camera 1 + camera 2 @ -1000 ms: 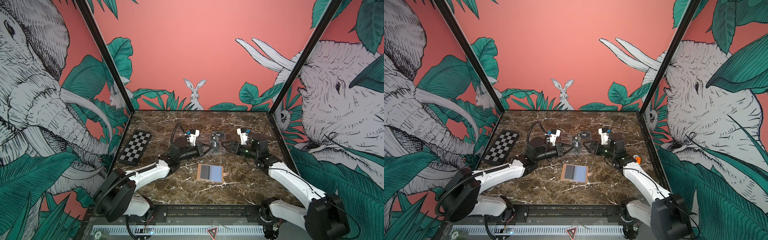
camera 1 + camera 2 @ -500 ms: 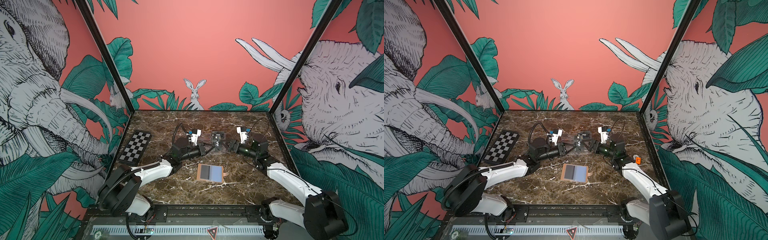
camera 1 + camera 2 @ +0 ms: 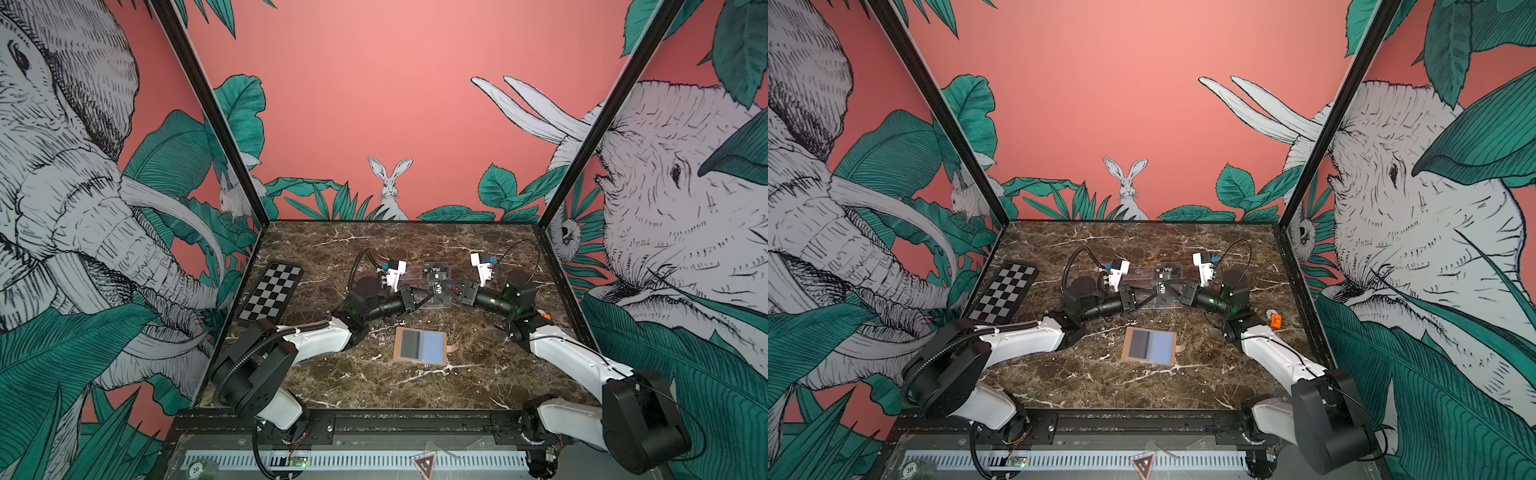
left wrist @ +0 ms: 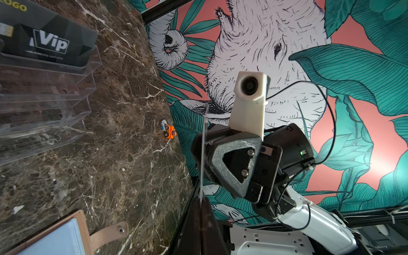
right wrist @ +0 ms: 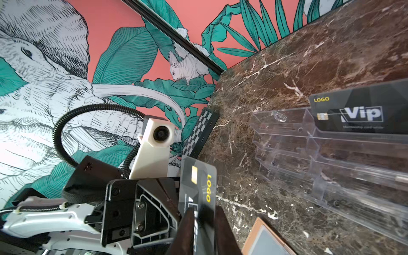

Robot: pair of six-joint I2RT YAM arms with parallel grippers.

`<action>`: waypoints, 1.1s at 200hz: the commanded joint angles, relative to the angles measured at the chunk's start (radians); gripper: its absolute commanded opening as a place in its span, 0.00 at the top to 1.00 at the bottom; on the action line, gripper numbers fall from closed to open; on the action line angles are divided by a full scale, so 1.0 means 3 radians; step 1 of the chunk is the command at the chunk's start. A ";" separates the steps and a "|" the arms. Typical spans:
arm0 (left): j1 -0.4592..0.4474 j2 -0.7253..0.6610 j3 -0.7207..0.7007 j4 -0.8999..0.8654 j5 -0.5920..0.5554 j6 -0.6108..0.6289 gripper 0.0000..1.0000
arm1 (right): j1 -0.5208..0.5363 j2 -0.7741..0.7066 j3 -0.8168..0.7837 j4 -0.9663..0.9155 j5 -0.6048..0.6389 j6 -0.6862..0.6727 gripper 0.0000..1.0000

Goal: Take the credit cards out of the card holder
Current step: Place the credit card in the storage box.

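Note:
A black "Vip" credit card (image 3: 439, 287) hangs upright above the clear acrylic stand (image 3: 415, 277), held from one side. My left gripper (image 3: 430, 293) is shut on one end; in the left wrist view the card (image 4: 202, 154) is edge-on, rising from the closed jaws. My right gripper (image 3: 448, 287) is closing on the other end, its fingers (image 5: 187, 220) flanking the card (image 5: 198, 183). Another credit card (image 5: 362, 114) stands in the stand's back tier. The tan card holder (image 3: 420, 346) lies open on the marble nearer the front, one sleeve dark.
A chequered board (image 3: 272, 297) lies at the left edge. A small orange object (image 3: 1276, 320) sits by the right wall. The card holder's snap tab (image 4: 110, 234) points toward the right arm. Both arms reach in from the front corners.
My right gripper has moved in onto the card's free end and nearly closed from wide open. The left gripper has stayed shut on the card, shifting it slightly toward the right gripper.

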 commanded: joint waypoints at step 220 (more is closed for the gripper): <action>0.0068 -0.1619 0.0099 -0.2814 -0.1569 0.2393 0.01 | -0.0005 0.0023 0.1392 -0.2906 0.0577 -0.2965 1.00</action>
